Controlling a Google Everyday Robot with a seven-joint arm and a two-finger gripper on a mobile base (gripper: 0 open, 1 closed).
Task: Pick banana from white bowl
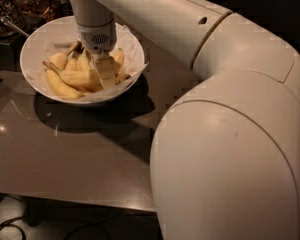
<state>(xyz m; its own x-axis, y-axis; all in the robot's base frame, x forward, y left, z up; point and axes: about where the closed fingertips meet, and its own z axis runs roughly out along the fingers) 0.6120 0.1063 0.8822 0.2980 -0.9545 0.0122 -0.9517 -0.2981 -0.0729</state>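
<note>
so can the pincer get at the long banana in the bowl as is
Probably yes: the pincer is down inside the bowl, the banana lies just beside it, and nothing covers it from above.

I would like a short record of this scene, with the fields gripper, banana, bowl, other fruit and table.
gripper: gripper down inside the bowl, among the bananas
banana: banana lies along the bowl's near-left side, not yet lifted
bowl: white bowl, paper-lined, on the table's far-left part
other fruit: other bananas behind it
table: table, dark and glossy

gripper [104,70] down in white bowl [27,66], near banana [60,86].
</note>
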